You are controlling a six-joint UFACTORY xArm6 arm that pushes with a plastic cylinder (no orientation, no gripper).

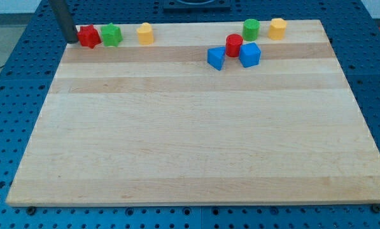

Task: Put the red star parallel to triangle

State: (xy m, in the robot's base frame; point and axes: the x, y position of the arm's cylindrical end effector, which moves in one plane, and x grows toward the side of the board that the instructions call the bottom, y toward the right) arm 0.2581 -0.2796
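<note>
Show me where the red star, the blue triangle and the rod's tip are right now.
red star (88, 36), camera view, middle of its top face.
blue triangle (216, 58), camera view, middle of the block.
my tip (71, 39), camera view, the rod's very end, just left of the red star.

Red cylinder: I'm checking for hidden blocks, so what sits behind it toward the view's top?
Behind the red cylinder stands the green cylinder, fully visible, with a yellow block beside it. Nothing looks covered.
</note>
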